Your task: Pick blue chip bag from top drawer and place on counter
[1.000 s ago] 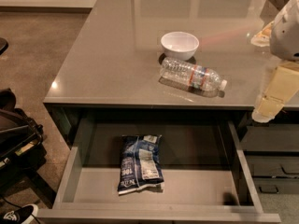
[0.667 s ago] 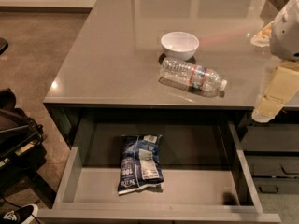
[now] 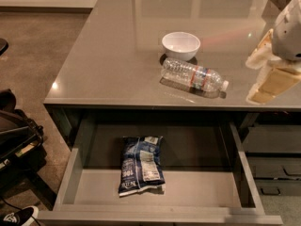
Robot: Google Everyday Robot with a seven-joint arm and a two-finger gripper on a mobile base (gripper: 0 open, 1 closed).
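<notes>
The blue chip bag (image 3: 140, 165) lies flat on the floor of the open top drawer (image 3: 202, 187), left of its middle, with its white label patch facing up. The counter (image 3: 117, 55) spreads above the drawer, glossy and grey-brown. My gripper (image 3: 267, 75) hangs at the right edge of the view over the counter's right side, well above and to the right of the bag, with the white arm housing behind it. It holds nothing that I can see.
A white bowl (image 3: 180, 45) and a clear water bottle (image 3: 194, 76) lying on its side sit on the counter, left of the gripper. Smaller dark drawers with handles (image 3: 275, 166) are at the lower right. A black chair base (image 3: 16, 140) and a shoe (image 3: 14, 216) are on the floor at the left.
</notes>
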